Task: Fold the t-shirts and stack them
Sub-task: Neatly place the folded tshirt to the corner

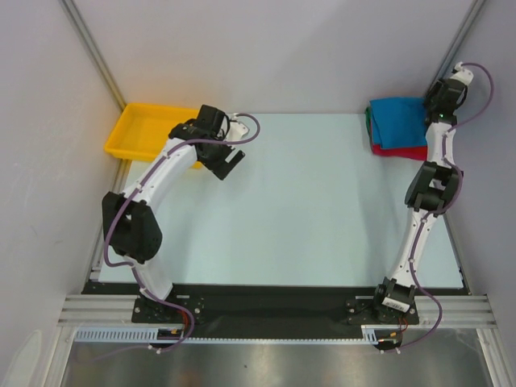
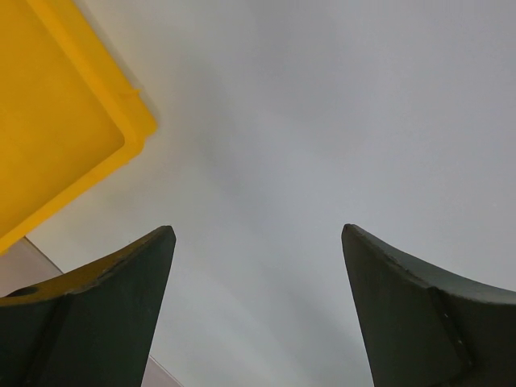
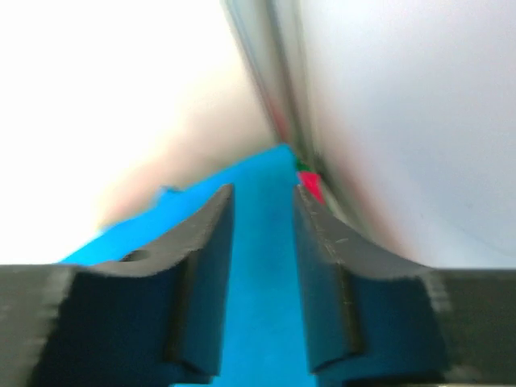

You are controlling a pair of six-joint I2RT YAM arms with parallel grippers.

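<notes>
Closest to the overhead lens, the left arm (image 1: 157, 189) and the right arm (image 1: 427, 201) rose from their mounts at the near edge. Beyond them spread the pale table (image 1: 306, 201). At its far right corner lay the t-shirts in a folded stack: the blue shirt (image 1: 397, 121) on top, the red shirt (image 1: 401, 152) showing along the near edge below it, and a sliver of the green shirt (image 1: 369, 119) at the left side. A yellow tray (image 1: 137, 133) sat at the far left corner.

The right gripper (image 3: 262, 193) hung over the right side of the stack, pointing nearly sideways at the blue cloth. Its jaws stood a little apart, with blue showing through the gap; nothing looked pinched between them, though the wrist view was blurred. The left gripper (image 2: 258, 234) hovered beside the tray, well apart from the shirts, its jaws spread wide on nothing.

The shirts looked light, limp and likely to sag or unfold if lifted by one point, so a hem or folded edge, pinched through all the layers, seemed the safest hold.
</notes>
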